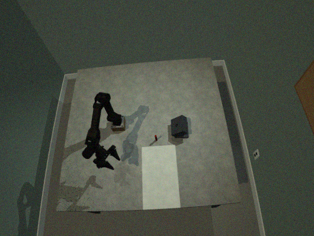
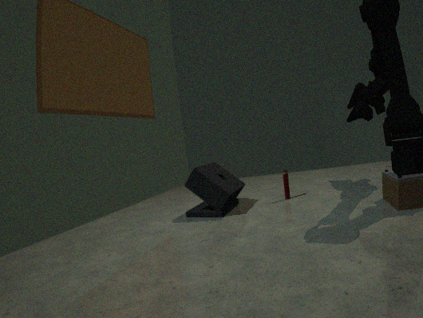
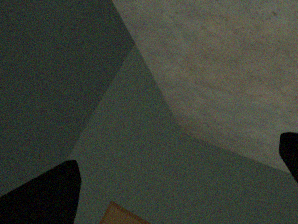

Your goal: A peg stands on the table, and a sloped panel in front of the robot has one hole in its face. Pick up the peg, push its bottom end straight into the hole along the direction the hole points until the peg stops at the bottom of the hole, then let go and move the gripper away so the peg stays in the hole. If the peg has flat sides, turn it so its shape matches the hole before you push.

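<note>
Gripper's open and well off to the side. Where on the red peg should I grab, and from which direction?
Take the red peg on its upper half, probably from above, fingers closing across its sides. It stands upright and slim on the table, apart from the sloped panel, so the bottom end stays free for the hole. The gripper is open, holding nothing, high in the exterior view.

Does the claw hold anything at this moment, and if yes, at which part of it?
Nothing is held. The claw is open and up in the air, far from the red peg, which stands upright on the table.
</note>
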Motion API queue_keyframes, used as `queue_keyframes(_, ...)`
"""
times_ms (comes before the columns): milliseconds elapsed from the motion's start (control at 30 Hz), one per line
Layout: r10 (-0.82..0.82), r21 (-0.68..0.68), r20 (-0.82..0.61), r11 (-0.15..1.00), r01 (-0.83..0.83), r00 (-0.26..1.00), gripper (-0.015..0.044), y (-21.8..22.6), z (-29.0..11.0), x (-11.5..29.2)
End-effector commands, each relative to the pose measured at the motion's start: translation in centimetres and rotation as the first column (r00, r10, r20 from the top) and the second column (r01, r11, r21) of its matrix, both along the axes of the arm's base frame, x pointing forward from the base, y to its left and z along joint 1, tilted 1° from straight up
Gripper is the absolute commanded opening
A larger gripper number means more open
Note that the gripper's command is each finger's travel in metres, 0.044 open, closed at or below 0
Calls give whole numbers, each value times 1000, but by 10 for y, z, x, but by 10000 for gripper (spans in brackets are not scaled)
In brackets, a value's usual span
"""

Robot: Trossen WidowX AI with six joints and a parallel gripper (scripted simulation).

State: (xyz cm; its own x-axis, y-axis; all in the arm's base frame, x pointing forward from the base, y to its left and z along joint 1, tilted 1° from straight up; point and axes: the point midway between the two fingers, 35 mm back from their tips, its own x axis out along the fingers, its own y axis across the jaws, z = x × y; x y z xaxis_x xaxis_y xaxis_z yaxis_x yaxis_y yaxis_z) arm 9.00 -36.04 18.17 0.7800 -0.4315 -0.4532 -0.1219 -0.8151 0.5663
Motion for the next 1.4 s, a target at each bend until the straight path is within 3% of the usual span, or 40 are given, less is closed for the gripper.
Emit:
queue_keyframes(0,24,24,-21,999,-24,999,440,1,-4,14)
queue_keyframes(1367,304,296,-287,930,-218,908,440,71,-55,145)
